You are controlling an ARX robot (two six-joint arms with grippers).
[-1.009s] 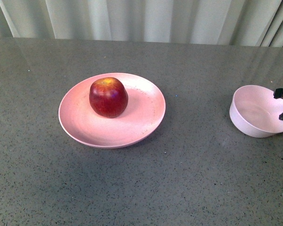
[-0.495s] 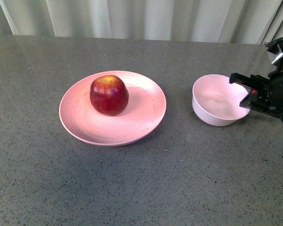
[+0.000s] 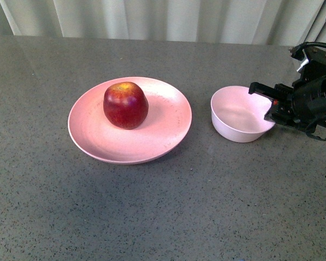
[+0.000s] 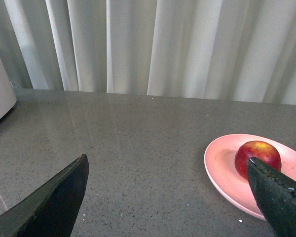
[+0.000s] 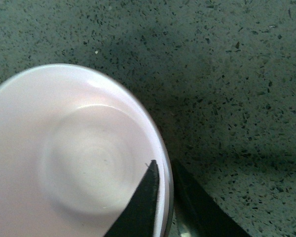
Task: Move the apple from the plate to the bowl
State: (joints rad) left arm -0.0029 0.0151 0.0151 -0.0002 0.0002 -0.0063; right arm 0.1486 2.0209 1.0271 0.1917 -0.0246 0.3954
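The apple [image 3: 125, 105] sits on the plate [image 3: 98, 144], left of the bowl [image 3: 236, 128] whose right rim the right gripper [image 3: 261, 102] pinches, so the left gripper [image 4: 166, 163], spread empty with the apple to its right, seems likelier to fetch it.

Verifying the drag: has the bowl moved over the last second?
Yes. The bowl has slid left, closer to the plate, which stayed put, with the right end effector clamped on its rim.
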